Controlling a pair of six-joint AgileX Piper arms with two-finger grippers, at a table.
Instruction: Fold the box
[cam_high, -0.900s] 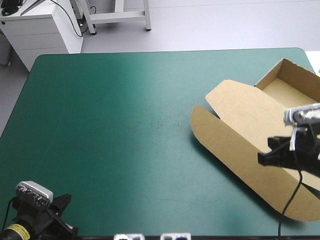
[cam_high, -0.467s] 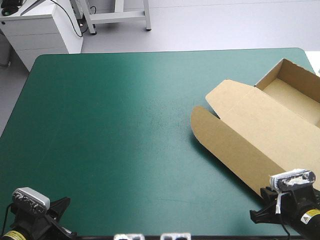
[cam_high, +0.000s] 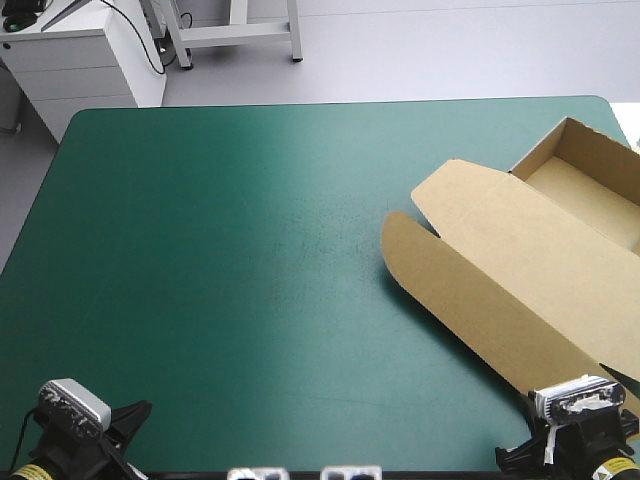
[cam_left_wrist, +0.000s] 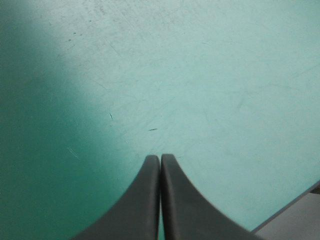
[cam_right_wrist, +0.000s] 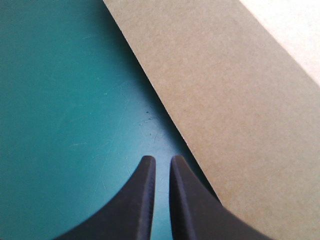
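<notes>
The brown box (cam_high: 500, 265) lies at the table's right side as an open tray (cam_high: 590, 170) with its long lid spread flat toward the table's middle. My right gripper (cam_high: 508, 458) is low at the near right corner, just off the lid's near edge. In the right wrist view its fingers (cam_right_wrist: 162, 161) stand all but closed over the teal-green cover with nothing between them, and the lid's edge (cam_right_wrist: 225, 100) runs just beside and ahead. My left gripper (cam_high: 138, 410) sits at the near left corner, far from the box, shut (cam_left_wrist: 160, 158) over bare cover.
The teal-green cover (cam_high: 230, 250) stretches bare from the left edge to the lid. In the left wrist view the table's edge (cam_left_wrist: 295, 200) shows beside the gripper. The box's tray reaches the right edge of the table.
My right gripper has drawn back from above the lid's near part to the table's near right corner. The left gripper shifted slightly near its corner. The box has not moved.
</notes>
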